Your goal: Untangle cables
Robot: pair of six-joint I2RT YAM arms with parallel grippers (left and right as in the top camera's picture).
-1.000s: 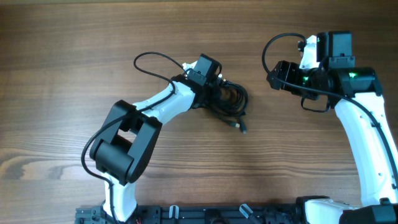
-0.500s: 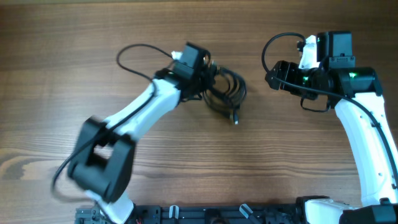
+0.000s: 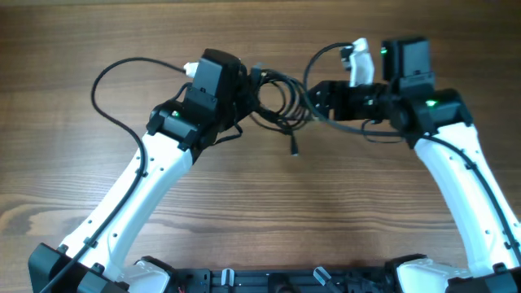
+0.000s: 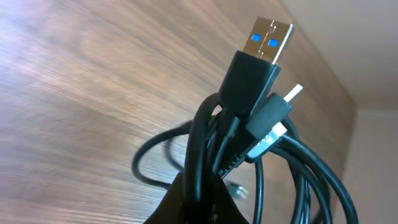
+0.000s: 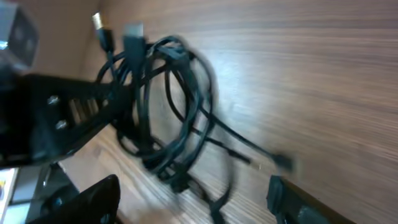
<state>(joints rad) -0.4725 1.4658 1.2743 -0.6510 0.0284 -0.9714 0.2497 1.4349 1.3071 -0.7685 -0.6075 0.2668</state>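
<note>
above wooden table point(image 4: 74, 93), tangled black cables point(image 4: 208, 149)

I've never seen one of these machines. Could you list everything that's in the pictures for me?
cables: one tangled bundle, black, held between the two arms
USB plugs: several, black with silver tips, sticking out of the bundle
table: one, brown wood, under everything
left arm: one, white and black, left side
right arm: one, white and black, right side
left pincer: one, black, shut on the cables
right pincer: one, black, open beside the bundle
</note>
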